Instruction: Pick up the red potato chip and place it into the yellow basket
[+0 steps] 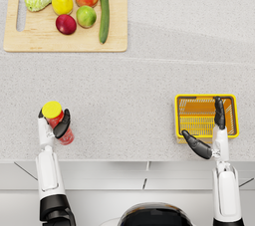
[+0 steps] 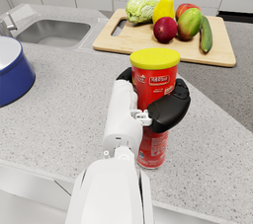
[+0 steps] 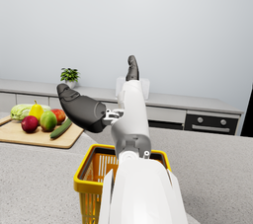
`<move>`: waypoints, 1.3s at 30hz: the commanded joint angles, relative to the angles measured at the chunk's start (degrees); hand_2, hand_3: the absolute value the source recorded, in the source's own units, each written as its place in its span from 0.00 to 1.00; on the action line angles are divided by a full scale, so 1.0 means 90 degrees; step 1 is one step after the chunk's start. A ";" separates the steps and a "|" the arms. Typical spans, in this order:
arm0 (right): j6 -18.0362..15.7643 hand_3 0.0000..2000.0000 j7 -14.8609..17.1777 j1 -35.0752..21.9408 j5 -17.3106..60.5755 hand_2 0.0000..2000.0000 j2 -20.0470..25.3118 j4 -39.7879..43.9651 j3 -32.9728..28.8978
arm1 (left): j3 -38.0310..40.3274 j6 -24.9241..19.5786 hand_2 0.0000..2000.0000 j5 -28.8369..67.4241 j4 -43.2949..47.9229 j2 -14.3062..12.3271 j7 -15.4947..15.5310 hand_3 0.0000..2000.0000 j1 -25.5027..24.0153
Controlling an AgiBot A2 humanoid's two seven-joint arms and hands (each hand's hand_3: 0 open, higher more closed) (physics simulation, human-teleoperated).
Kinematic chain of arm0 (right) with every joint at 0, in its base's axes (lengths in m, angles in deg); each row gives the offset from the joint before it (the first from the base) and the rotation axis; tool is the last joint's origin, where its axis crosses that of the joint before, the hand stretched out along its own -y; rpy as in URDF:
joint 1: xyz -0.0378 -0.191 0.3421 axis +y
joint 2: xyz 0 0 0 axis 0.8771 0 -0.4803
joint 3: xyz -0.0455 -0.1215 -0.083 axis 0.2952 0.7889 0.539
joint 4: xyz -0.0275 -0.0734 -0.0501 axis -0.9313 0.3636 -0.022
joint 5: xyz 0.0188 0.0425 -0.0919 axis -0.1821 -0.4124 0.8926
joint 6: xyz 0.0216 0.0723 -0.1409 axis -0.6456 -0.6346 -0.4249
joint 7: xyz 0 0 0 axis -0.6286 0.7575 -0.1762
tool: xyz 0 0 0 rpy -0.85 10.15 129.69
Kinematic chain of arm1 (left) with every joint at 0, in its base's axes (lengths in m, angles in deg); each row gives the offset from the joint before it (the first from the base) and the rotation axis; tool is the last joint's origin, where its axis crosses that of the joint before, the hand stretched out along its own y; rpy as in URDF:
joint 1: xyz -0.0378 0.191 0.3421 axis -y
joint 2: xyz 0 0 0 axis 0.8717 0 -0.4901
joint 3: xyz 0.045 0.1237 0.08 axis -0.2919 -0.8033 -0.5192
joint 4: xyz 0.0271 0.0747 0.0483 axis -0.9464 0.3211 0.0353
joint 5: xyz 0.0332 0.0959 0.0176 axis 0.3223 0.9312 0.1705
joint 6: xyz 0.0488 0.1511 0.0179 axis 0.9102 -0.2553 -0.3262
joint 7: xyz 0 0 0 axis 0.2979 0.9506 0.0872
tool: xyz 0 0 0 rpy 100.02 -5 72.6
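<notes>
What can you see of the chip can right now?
The chip can is a tall red cylinder with a yellow lid and a printed label, glossy like coated card or plastic. It stands upright with its base on the grey counter, near the front edge on the robot's left, far from the yellow basket. The left hand grips it around the middle, dark fingers wrapped across its front. Nothing else touches it. The lid is on.

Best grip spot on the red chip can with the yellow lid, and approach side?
Mid-body of the upright red cylindrical chip can, from the side: its round wall lets fingers wrap it below the yellow lid, as the left robot hand does now.
</notes>
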State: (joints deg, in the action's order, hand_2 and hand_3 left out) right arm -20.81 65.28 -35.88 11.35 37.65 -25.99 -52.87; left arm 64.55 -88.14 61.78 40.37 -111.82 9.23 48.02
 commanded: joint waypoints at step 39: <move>-0.1249 1.00 -0.0018 -0.2424 0.1585 1.00 0.1364 0.1072 0.1232 | -0.1860 0.0157 0.00 0.0011 0.5679 -0.0548 -0.0006 0.00 0.0775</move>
State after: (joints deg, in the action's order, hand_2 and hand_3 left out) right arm -32.27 64.90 -56.07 25.59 49.19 -14.07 -35.88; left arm 39.85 -86.71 61.83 88.48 -117.68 9.19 56.36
